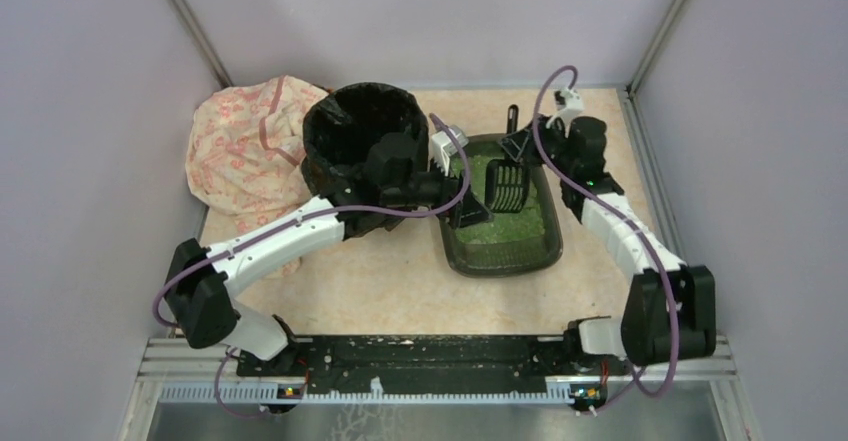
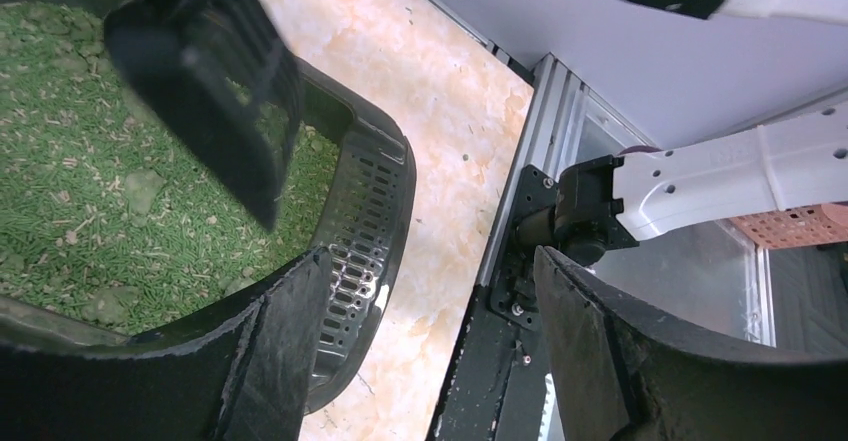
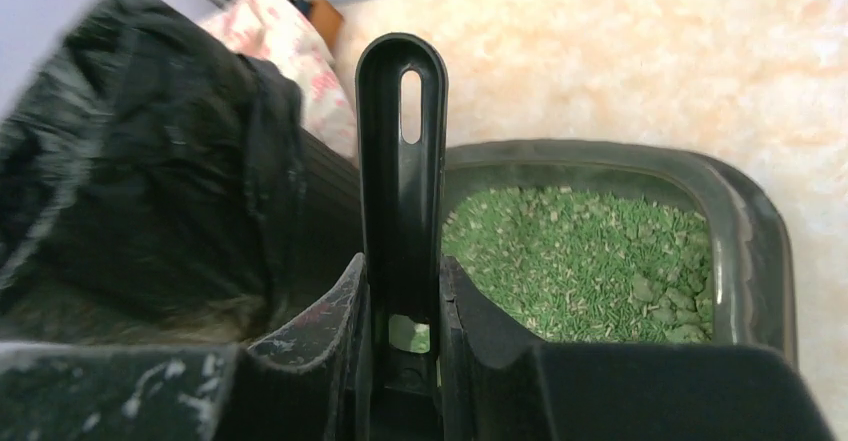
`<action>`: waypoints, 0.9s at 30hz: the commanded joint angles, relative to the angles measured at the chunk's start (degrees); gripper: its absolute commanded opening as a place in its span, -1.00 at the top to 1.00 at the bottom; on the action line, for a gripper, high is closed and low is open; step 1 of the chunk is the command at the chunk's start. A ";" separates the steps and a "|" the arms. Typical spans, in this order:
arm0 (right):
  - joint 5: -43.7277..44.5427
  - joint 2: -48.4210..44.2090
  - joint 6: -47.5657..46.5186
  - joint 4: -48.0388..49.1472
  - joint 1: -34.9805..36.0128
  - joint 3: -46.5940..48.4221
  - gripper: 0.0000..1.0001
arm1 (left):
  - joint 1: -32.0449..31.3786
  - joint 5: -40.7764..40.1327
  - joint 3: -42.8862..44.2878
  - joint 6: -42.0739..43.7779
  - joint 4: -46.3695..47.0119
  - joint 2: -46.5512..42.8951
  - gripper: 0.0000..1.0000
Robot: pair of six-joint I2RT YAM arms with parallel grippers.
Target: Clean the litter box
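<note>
The litter box is a dark tray of green litter in the middle of the table; its rim also shows in the left wrist view and the right wrist view. My right gripper is shut on the handle of a black slotted scoop, whose head hangs over the litter. My left gripper is open and empty at the tray's left rim, one finger over the rim. Several clumps lie in the litter.
A round bin with a black bag stands against the tray's left side. A pink patterned cloth lies left of the bin. Grey walls close in the table on three sides. The arms' mounting rail runs along the near edge.
</note>
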 commanded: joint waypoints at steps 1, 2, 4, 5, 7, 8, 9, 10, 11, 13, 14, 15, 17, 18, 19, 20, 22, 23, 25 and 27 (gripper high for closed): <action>9.42 7.13 -6.42 -2.56 5.08 7.02 0.86 | 0.13 -2.17 -0.37 0.04 -1.71 -3.75 -0.58; 10.56 8.68 -7.22 -2.91 5.96 7.46 0.54 | 0.11 -2.72 -0.62 0.15 -1.97 -4.19 -0.57; 14.41 10.72 -8.23 -3.67 8.09 7.99 -0.04 | 0.10 -3.94 -1.03 0.37 -2.55 -5.01 -0.56; 16.23 11.35 -9.14 -4.29 9.02 8.31 -0.23 | 0.09 -4.38 -1.26 0.48 -2.83 -5.36 -0.56; 20.33 12.00 -10.13 -6.20 10.85 9.17 -0.41 | 0.09 -4.88 -1.57 0.60 -3.24 -5.76 -0.56; 22.35 12.11 -10.66 -7.38 11.66 9.62 -0.42 | 0.09 -4.98 -1.67 0.60 -3.23 -5.85 -0.56; 24.21 12.14 -11.16 -8.52 12.43 10.07 -0.43 | 0.09 -5.07 -1.87 0.60 -3.26 -5.76 -0.56; 25.55 12.30 -11.44 -10.10 13.01 10.50 -0.42 | 0.13 -4.92 -1.94 0.60 -3.27 -5.52 -0.56; 26.00 12.48 -11.60 -10.71 13.50 10.80 -0.42 | 0.14 -4.82 -1.95 0.48 -3.24 -5.20 -0.56; 27.91 12.92 -11.94 -12.91 14.42 11.13 -0.40 | 0.11 -4.13 -1.92 0.20 -2.98 -4.69 -0.56; 28.82 13.20 -12.30 -14.10 15.31 11.08 -0.40 | 0.09 -3.74 -1.87 0.04 -2.75 -4.42 -0.56; 29.84 13.52 -12.74 -14.56 16.05 10.83 -0.39 | 0.09 -3.57 -1.80 -0.08 -2.62 -4.17 -0.56; 30.87 14.30 -13.30 -14.40 17.18 9.91 -0.38 | 0.09 -3.14 -1.79 -0.25 -2.41 -3.82 -0.55; 30.65 15.04 -13.17 -14.19 17.34 9.52 -0.38 | 0.09 -2.99 -1.78 -0.34 -2.29 -3.66 -0.55; 30.23 15.89 -12.97 -13.94 17.44 9.04 -0.37 | 0.09 -2.77 -1.78 -0.43 -2.24 -3.56 -0.55; 29.73 16.90 -12.64 -13.39 17.48 8.57 -0.36 | 0.07 -2.66 -1.86 -0.52 -2.30 -3.60 -0.55; 29.08 18.86 -12.31 -12.61 17.69 7.61 -0.33 | 0.09 -2.51 -2.04 -0.77 -2.13 -3.79 -0.54; 28.95 20.17 -12.17 -10.78 17.85 7.27 -0.32 | 0.09 -2.58 -2.34 -0.85 -2.05 -3.94 -0.54; 28.54 23.30 -11.63 -8.77 18.26 6.88 -0.31 | 0.09 -3.55 -3.00 -0.91 -2.04 -4.27 -0.54; 29.27 26.14 -11.01 -8.53 19.08 7.57 -0.30 | 0.03 -4.04 -3.34 -0.53 -2.15 -4.55 -0.55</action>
